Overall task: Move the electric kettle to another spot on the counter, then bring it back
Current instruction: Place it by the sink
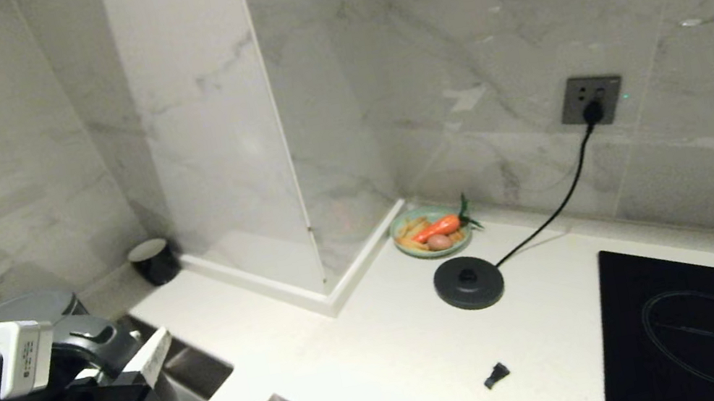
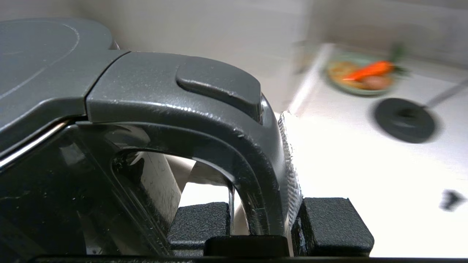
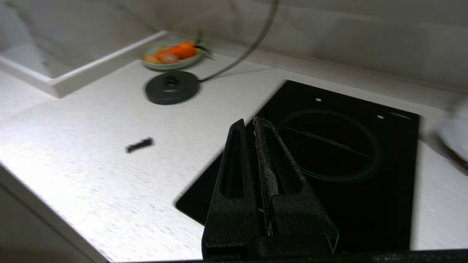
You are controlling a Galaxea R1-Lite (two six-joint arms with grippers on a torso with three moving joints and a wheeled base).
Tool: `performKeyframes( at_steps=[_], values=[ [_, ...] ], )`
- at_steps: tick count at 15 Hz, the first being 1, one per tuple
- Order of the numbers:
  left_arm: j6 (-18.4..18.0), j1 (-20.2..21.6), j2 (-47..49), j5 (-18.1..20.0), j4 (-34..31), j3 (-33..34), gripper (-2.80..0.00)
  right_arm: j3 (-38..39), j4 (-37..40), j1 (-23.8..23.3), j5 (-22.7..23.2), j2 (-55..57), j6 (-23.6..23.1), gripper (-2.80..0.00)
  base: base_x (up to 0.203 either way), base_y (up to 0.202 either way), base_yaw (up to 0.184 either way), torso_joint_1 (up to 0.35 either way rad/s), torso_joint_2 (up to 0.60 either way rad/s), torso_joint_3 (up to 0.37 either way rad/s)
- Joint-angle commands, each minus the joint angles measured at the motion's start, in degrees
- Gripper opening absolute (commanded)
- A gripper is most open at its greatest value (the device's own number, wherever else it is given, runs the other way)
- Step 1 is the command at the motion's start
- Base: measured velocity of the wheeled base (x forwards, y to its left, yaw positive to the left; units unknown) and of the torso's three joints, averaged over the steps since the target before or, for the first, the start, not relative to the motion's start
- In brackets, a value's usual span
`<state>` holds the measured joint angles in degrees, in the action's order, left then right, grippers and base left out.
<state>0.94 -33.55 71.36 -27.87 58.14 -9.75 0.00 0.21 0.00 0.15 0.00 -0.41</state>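
Left end effector (image 2: 263, 219) clamped around one electric kettle's (image 2: 175, 109) handle, right end effector (image 3: 252, 128) closed.

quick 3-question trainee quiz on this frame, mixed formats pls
1. True or false: the electric kettle sits on its power base.
2. Which hand grips the kettle's handle? A) left hand B) right hand
3. Fill in: the power base's cord runs to the wall ____.

Key: 1 false, the base is bare on the counter; 2 A, the right is shut on nothing above the cooktop; 3 socket.
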Motion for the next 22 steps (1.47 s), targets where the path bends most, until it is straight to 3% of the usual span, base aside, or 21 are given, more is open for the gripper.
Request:
performKeyframes(
  at_steps=[1,10,15,19,22],
  values=[
    [0.03,-0.03,0.09,-0.17,0.4,-0.09,-2.8,0.0,-0.03,0.0,0.02,0.0,-0.02,-2.8,-0.003,-0.013,0.175,0.0,0.0,0.0],
    [0.03,0.07,0.27,-0.26,0.4,-0.09,-2.8,0.0,0.05,0.0,0.02,0.0,-0.02,-2.8,-0.002,-0.008,0.172,0.002,0.0,0.003],
    [0.26,1.66,0.69,-0.44,0.4,0.0,-2.8,0.0,0.05,0.0,0.02,0.0,-0.02,-2.8,0.0,-0.003,0.032,0.001,0.0,0.0],
    [2.57,10.79,4.74,0.89,0.5,-0.92,-2.8,0.0,-0.03,0.0,0.02,0.0,0.05,-2.8,0.0,0.0,0.0,0.0,0.0,0.0],
    [3.44,20.44,6.85,12.05,0.56,-1.17,-2.8,0.0,-0.03,0.0,0.02,0.0,-0.02,-2.8,0.0,0.0,0.0,0.0,0.0,0.0]
  ],
)
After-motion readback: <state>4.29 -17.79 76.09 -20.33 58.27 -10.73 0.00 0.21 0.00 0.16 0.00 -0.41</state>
